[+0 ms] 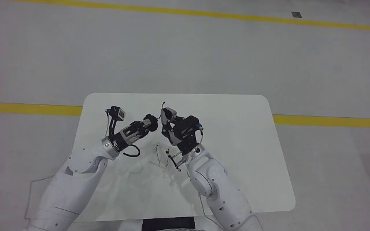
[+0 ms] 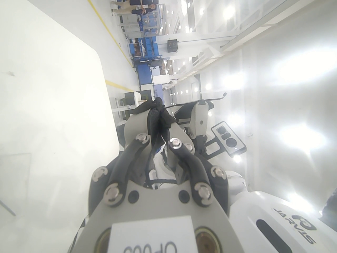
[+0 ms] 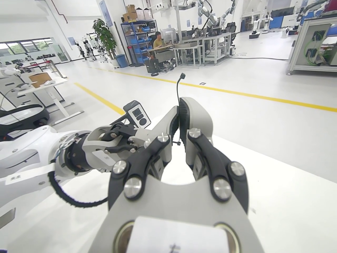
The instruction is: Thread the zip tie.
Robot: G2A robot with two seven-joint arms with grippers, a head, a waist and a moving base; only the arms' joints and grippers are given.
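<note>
The zip tie (image 3: 178, 88) vanishes between my right gripper (image 3: 179, 106) and its fingers (image 3: 196, 118), so that stretch of strap is hidden from me. From above it is too thin to follow. The left gripper (image 2: 158, 106) has its fingers (image 2: 137, 126) pressed together, and I cannot tell whether the tail sits between them. A clear sheet (image 2: 13, 169) on the tabletop (image 2: 52, 93) is cut off by the edge.

Hall bright, lit from overhead; round white ceiling lamps (image 2: 228, 11) flared into haze past my left claw (image 2: 158, 105); edges bowed.
</note>
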